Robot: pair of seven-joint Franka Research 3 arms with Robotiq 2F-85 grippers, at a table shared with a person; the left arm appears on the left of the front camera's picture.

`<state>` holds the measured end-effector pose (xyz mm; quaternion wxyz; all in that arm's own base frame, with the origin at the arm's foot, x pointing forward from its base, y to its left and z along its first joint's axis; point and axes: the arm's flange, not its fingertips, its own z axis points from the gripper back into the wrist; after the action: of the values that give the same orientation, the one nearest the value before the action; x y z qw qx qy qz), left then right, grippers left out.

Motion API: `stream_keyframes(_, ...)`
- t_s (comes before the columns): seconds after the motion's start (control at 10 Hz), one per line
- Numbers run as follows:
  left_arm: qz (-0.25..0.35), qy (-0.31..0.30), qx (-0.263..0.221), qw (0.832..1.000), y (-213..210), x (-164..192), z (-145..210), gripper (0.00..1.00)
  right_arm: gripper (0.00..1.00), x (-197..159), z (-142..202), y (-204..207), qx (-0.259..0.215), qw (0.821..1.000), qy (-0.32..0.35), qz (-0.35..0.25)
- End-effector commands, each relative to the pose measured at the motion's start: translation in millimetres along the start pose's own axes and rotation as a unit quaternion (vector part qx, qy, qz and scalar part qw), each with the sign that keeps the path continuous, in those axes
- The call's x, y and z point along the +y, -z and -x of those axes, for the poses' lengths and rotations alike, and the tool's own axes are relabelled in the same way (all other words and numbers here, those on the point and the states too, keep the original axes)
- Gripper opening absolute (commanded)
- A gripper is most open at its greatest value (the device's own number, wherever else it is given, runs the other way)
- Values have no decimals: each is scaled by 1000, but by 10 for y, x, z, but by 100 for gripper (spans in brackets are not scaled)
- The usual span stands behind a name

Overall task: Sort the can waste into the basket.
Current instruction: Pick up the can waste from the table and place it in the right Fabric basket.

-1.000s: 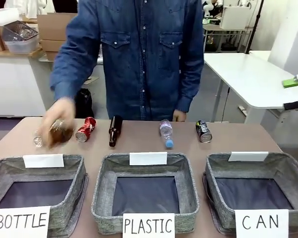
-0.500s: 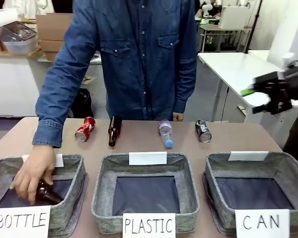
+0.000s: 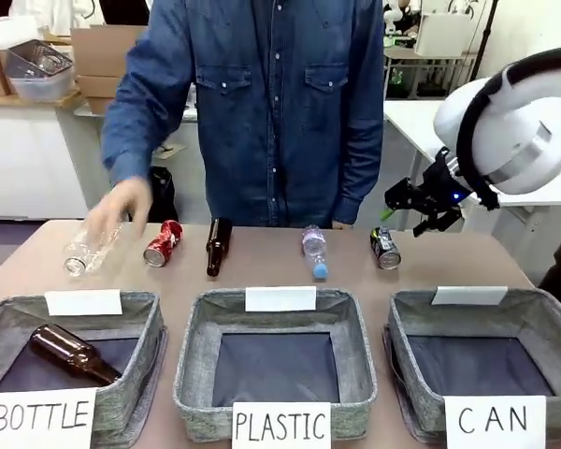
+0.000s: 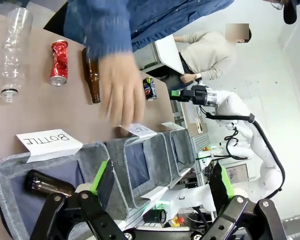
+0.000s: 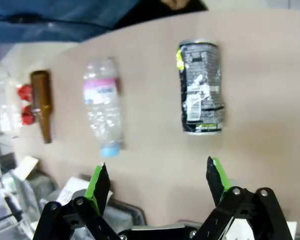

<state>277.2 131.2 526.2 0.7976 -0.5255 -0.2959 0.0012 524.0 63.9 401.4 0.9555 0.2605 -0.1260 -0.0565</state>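
Observation:
The black can [image 3: 385,248] lies on its side at the table's far right, also seen in the right wrist view [image 5: 200,94] and the left wrist view [image 4: 149,89]. The dented red can [image 3: 162,243] lies far left [image 4: 59,62], close to the person's hand. My right gripper [image 3: 407,210] hovers open above and a little in front of the black can; in its own view the gripper [image 5: 156,177] has nothing between its green pads. The grey basket signed CAN [image 3: 542,304] stands at the front right, with nothing showing inside. My left gripper [image 4: 161,177] is open off to the left of the BOTTLE basket.
The person's hand [image 3: 117,208] reaches to a clear plastic bottle [image 3: 93,248] at far left. A brown bottle [image 3: 72,354] lies in the BOTTLE basket [image 3: 154,327]. Another brown bottle [image 3: 217,245] and a blue-capped plastic bottle [image 3: 314,251] lie mid-table behind the PLASTIC basket [image 3: 192,346].
My right arm swung in from the right edge to above the black can. The person left a brown bottle in the BOTTLE basket and moved the hand up to the clear bottle.

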Motion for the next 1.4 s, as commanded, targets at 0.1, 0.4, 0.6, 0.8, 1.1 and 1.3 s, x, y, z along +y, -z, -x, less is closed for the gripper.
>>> stream_keyframes(0.1,9,11,-7,1000,11,-17,-3,100,100,4,39,21,-14,1000,-14,16)
stream_keyframes(0.4,9,11,-7,1000,11,-17,-3,100,100,160,-325,283,43,995,-51,79)
stream_keyframes(0.6,9,11,-7,1000,11,-17,-3,100,100,144,-555,490,72,989,-72,111)
stream_keyframes(0.8,9,11,-7,1000,11,-17,-3,100,100,59,-646,768,80,985,-62,143)
stream_keyframes(1.1,9,11,-7,1000,11,-17,-3,100,100,-60,-694,1129,70,984,-49,159)
stream_keyframes(1.3,9,11,-7,1000,11,-17,-3,100,100,-51,-687,1211,55,982,-50,176)
